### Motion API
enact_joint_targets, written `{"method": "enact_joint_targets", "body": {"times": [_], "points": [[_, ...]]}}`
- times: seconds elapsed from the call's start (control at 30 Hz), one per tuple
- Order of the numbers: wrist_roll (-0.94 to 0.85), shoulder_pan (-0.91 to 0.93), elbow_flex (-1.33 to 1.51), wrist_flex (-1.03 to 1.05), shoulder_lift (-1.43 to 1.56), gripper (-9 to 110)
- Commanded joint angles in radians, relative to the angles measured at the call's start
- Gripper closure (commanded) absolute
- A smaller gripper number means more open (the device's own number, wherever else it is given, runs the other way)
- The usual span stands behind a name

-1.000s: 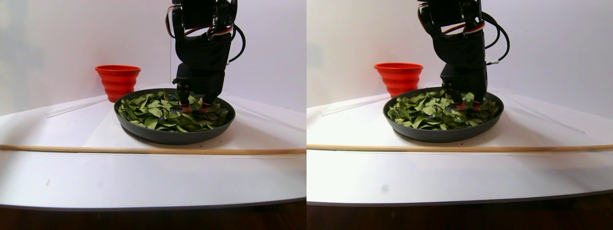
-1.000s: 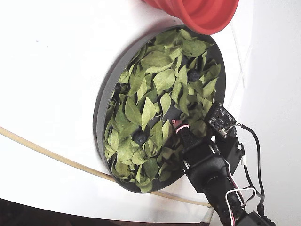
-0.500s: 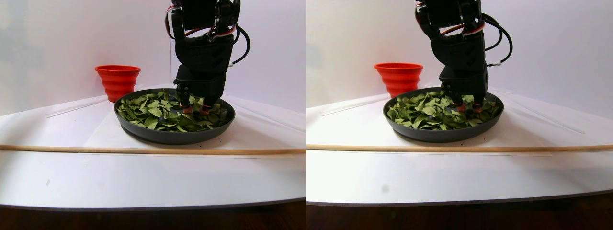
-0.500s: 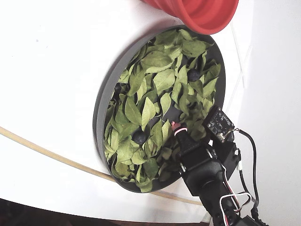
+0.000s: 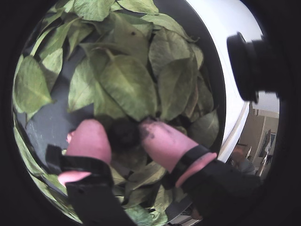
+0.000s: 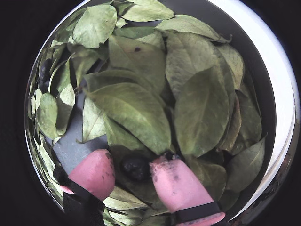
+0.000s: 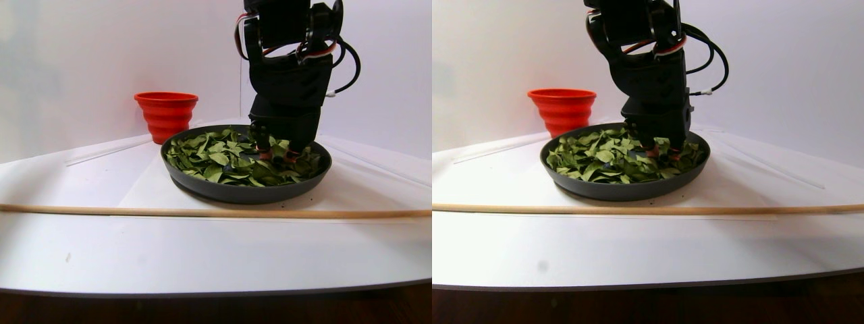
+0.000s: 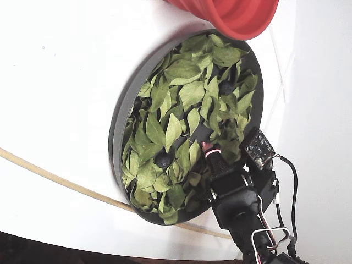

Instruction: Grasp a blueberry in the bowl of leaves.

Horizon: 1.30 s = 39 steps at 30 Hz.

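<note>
While I'm down in the bowl (image 7: 243, 192), my gripper (image 6: 136, 170) straddles a blueberry (image 6: 135, 167).
Pink fingertips (image 6: 176, 183) sit narrowly apart, berry between them, leaves (image 6: 136, 108) all around.

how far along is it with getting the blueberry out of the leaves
Done: the gripper is down inside the bowl, among the leaves. In hand: a blueberry sits between the pink jaws, which have not visibly closed on it. Left: closing and lifting it clear.
</note>
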Motion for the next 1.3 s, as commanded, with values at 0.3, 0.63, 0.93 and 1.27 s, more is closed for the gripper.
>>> {"method": "enact_joint_targets", "body": {"times": [0.3, 0.63, 0.93, 1.27], "points": [[-0.002, 0.026, 0.011, -0.031, -0.012, 91], [0.014, 0.014, 0.015, -0.029, 0.014, 92], [0.014, -0.005, 0.025, -0.003, 0.08, 92], [0.012, -0.029, 0.006, 0.037, 0.138, 92]]}}
